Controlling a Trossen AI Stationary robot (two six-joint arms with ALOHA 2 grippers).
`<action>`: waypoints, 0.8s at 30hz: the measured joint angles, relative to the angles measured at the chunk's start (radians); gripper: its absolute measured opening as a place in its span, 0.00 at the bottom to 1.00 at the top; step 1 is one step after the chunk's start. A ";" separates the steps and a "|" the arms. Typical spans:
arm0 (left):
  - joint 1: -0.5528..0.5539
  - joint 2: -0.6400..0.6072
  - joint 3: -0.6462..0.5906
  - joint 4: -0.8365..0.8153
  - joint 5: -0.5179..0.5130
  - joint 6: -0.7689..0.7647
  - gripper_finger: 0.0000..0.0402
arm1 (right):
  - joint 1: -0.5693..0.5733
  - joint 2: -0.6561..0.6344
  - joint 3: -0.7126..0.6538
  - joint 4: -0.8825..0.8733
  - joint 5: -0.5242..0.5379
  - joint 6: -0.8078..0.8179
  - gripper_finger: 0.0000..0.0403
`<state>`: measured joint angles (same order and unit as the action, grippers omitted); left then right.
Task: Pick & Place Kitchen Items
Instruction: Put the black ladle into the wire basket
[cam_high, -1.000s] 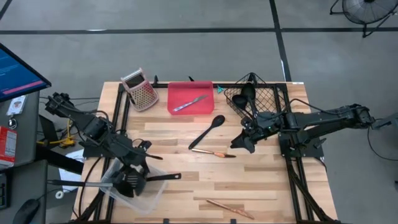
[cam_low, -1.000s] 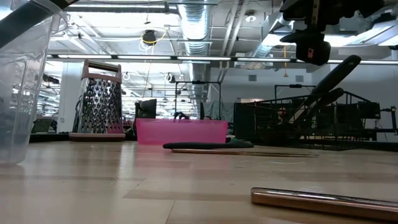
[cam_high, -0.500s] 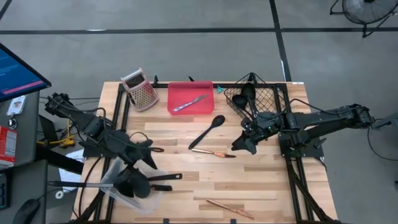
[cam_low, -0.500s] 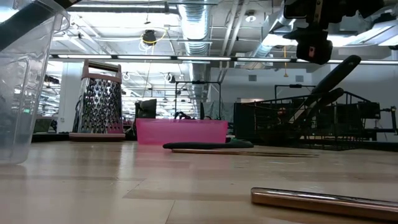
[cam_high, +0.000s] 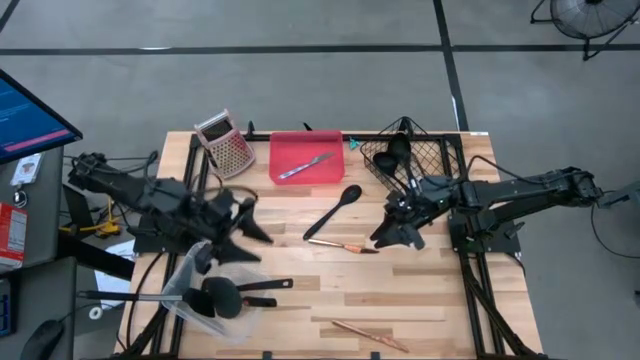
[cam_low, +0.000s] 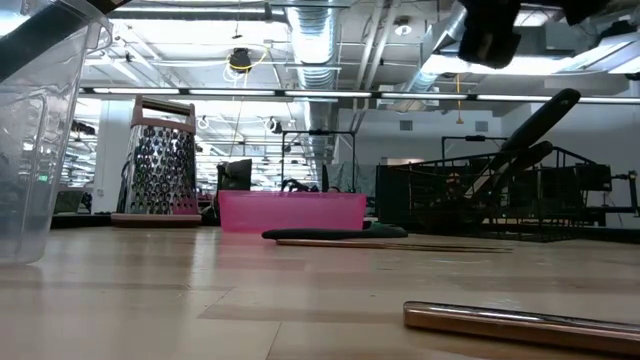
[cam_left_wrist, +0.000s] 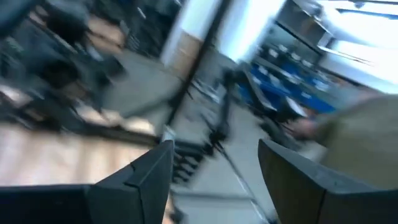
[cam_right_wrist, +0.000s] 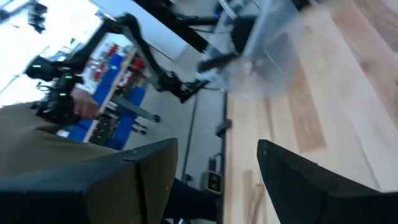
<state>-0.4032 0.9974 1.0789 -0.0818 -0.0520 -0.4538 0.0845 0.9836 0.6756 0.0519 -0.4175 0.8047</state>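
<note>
black spoon (cam_high: 338, 209) lies mid-counter (cam_high: 420, 290), its long axis diagonal, bowl toward the basket (cam_high: 415, 160). right gripper (cam_high: 392, 235), jaws parted and empty, hangs just beside it, nearer than the left gripper (cam_high: 243, 225), released above the tub (cam_high: 215, 295).

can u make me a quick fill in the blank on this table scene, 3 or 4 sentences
1. The thin silver utensil lies in the ____ tray.
2. The box grater has a ____ top.
3. The black ladles lean in the wire ____ at the table's back right.
4. The left pincer, empty, has its fingers ____.

Missing words: pink; pink; basket; open
</note>
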 joint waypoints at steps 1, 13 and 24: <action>0.017 0.000 0.000 0.014 -0.027 0.023 0.54 | 0.000 0.000 0.000 0.023 -0.004 0.000 0.55; 0.242 0.111 0.000 0.056 -0.140 0.167 0.64 | -0.001 -0.100 0.000 0.137 -0.005 -0.003 0.55; 0.313 0.398 0.000 0.074 -0.137 0.161 0.64 | -0.002 -0.252 0.000 0.124 0.030 -0.061 0.55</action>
<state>-0.0901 1.3955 1.0786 -0.0075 -0.1886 -0.2925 0.0829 0.7320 0.6758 0.1764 -0.3879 0.7440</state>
